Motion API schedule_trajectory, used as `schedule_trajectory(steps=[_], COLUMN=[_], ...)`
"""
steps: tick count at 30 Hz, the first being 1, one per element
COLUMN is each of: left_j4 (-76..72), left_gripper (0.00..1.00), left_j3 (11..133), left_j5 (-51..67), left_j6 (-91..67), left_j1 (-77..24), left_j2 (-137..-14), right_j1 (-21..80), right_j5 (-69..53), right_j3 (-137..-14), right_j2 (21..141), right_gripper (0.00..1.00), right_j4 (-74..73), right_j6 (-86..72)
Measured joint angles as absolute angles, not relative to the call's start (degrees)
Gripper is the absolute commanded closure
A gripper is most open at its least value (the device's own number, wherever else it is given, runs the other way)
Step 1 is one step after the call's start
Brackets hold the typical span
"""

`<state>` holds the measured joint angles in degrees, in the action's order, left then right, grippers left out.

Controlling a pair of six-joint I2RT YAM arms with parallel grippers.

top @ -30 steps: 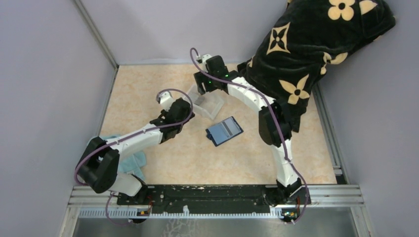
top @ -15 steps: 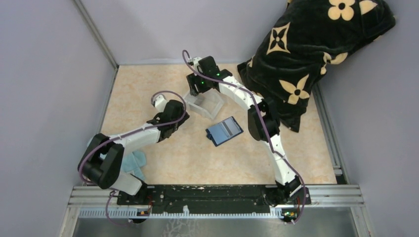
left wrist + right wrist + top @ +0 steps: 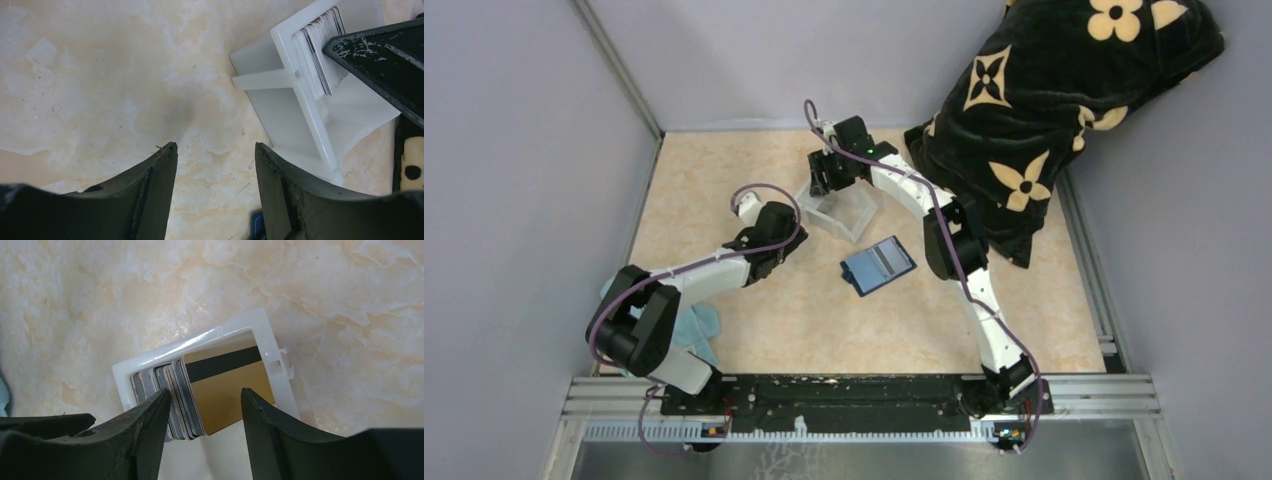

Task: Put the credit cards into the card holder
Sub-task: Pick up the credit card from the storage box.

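Observation:
The credit cards (image 3: pixel 220 392) stand on edge as a stack in one end of a white tray (image 3: pixel 142 362), a gold card with a black stripe facing out. My right gripper (image 3: pixel 205 390) hangs open just above them, its fingers on either side of part of the stack. It holds nothing. The card holder (image 3: pixel 878 265), navy, lies open on the table in front of the tray (image 3: pixel 849 215). My left gripper (image 3: pixel 215 145) is open and empty over bare table to the left of the tray (image 3: pixel 280 120), with the cards (image 3: pixel 320 50) ahead of it.
A black blanket with tan flowers (image 3: pixel 1064 100) is heaped at the back right, close behind the right arm. A teal cloth (image 3: pixel 696 325) lies by the left arm's base. Grey walls close off the left, back and right sides.
My right gripper has shifted left and come down over the card stack, its jaws narrowing somewhat. My left arm has come down a little.

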<state>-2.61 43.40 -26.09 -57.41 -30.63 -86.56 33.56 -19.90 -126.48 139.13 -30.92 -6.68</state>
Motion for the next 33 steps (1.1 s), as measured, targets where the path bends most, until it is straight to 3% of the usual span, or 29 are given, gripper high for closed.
schedule_trajectory(steps=[19,33], left_j4=[-3.01,-2.96], left_gripper=[0.37,0.38], left_j3=[46.06,50.35], left_j5=[-25.32,-24.36], left_j6=[-57.36,-57.34], left_j1=[-30.57,-29.71], left_j2=[-92.55,-98.17], right_j1=[30.7,30.85], right_j5=[-30.63,-32.67], right_j3=[-125.6,-120.73], right_j2=[140.7,138.58], right_gripper=[0.69,0.73], right_j4=[-27.11,-23.07], right_j6=[-13.28,-14.39])
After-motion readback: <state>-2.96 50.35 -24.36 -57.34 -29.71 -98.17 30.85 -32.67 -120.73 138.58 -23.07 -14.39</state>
